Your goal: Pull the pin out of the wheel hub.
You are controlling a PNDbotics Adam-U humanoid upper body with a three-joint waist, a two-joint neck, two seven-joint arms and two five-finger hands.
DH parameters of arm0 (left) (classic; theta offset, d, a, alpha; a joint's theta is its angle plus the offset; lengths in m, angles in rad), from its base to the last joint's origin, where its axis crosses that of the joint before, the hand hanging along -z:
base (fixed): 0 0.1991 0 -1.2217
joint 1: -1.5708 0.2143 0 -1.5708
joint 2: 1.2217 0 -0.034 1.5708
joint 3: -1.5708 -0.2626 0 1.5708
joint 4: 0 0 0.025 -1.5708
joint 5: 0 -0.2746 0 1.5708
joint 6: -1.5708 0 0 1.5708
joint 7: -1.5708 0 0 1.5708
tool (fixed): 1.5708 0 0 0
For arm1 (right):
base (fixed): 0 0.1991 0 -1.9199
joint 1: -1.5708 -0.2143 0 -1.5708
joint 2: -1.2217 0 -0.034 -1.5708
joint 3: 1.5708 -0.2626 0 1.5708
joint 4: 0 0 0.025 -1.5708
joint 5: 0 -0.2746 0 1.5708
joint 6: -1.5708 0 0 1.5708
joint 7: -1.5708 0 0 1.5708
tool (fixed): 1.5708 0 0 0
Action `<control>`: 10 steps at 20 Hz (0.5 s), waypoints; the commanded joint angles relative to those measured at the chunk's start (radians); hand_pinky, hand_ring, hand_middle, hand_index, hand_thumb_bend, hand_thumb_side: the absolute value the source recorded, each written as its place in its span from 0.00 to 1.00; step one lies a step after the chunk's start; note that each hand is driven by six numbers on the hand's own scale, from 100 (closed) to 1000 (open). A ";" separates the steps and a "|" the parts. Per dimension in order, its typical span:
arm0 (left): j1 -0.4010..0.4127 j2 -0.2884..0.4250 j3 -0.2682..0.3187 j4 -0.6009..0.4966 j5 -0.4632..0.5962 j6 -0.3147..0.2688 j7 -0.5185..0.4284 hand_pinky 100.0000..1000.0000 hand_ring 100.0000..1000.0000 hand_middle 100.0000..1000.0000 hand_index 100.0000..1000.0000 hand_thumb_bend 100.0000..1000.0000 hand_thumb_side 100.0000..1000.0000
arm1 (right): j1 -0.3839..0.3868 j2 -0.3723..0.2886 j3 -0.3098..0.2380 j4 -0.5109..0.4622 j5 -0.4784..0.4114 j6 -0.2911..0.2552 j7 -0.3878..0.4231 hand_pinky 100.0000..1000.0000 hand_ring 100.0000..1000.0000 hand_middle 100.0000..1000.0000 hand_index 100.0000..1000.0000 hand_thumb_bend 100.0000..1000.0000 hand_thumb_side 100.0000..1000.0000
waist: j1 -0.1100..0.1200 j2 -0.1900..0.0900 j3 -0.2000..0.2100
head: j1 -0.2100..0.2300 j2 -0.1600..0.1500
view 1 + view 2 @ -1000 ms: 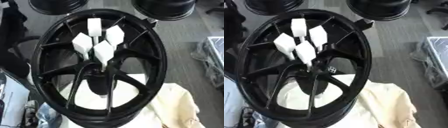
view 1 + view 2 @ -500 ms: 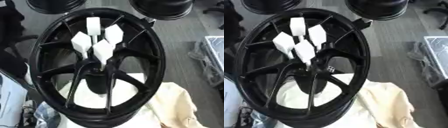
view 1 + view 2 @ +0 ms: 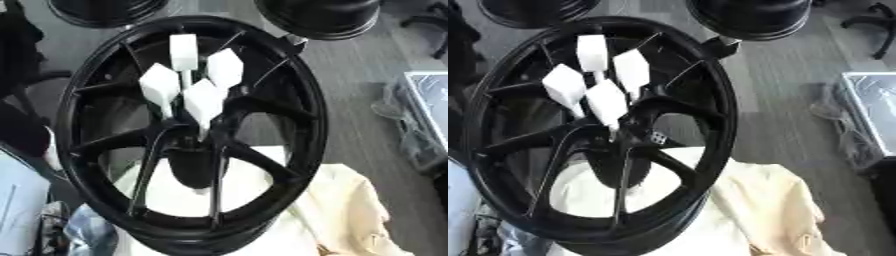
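- Wheel hub (image 3: 194,145): black spoked rim tilted up on a cream cloth (image 3: 772,210), its centre low in the middle of both views.
- Pins (image 3: 203,102): four white blocks on thin stems, clustered at the hub centre, all seated.
- Hands: neither shows, so finger state cannot be told.
- Risk: an off-axis pull could jam a stem or rock the propped rim on the soft cloth.

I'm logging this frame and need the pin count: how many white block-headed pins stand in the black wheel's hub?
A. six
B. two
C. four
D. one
C: four white block-headed pins cluster at the hub of the black wheel, their stems converging toward the centre; no robot hand shows in either view.
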 commanded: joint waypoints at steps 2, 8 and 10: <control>-0.004 0.033 -0.001 -0.011 -0.004 0.001 -0.006 0.71 0.74 0.72 0.68 0.17 0.78 | -0.098 0.056 0.084 0.071 0.038 -0.007 0.068 0.87 0.79 0.76 0.84 0.34 0.22 | -0.001 -0.029 0.002 | -0.012 0.006; -0.007 0.035 -0.001 -0.008 -0.004 0.002 -0.007 0.71 0.74 0.72 0.68 0.17 0.78 | -0.225 0.180 0.203 0.220 0.097 -0.031 0.167 0.88 0.82 0.79 0.88 0.39 0.27 | -0.002 -0.029 0.006 | -0.022 0.005; -0.007 0.035 -0.001 -0.007 -0.003 0.003 -0.007 0.71 0.74 0.71 0.68 0.17 0.78 | -0.249 0.214 0.228 0.272 0.116 -0.059 0.199 0.89 0.83 0.80 0.88 0.40 0.28 | -0.002 -0.029 0.007 | -0.027 0.007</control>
